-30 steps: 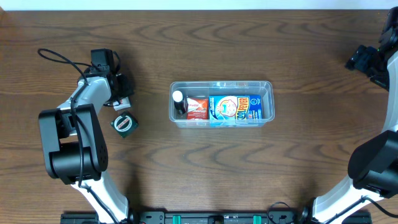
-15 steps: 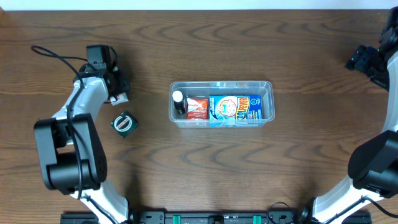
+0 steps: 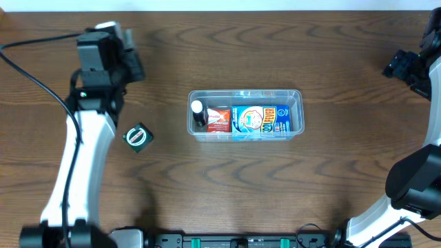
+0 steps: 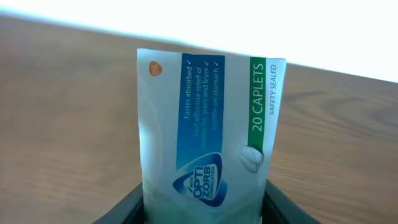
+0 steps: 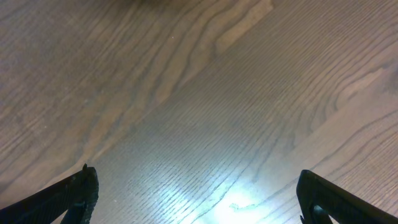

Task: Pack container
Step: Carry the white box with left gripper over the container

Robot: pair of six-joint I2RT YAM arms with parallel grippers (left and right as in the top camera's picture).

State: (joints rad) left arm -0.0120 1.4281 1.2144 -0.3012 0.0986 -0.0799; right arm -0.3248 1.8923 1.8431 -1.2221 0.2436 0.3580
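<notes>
The container (image 3: 296, 96) is a clear plastic tub at the table's middle. It holds a dark bottle with a white cap (image 3: 198, 114), a red and white box (image 3: 218, 119) and a blue carton (image 3: 260, 120). My left gripper (image 3: 116, 38) is raised at the far left and shut on a white, blue and green caplet box (image 3: 112, 28). In the left wrist view the box (image 4: 208, 124) stands upright between my fingers, with the gripper (image 4: 205, 208) at its base. My right gripper (image 3: 412, 67) is open and empty over bare wood (image 5: 199, 199) at the far right.
A small green and black square object (image 3: 138, 137) lies on the table left of the container. The left arm's cable (image 3: 34, 76) loops over the far left. The table's far edge runs just beyond the held box.
My left gripper has lifted the caplet box off the table and moved toward the far edge, turning to point away. The right arm has not moved.
</notes>
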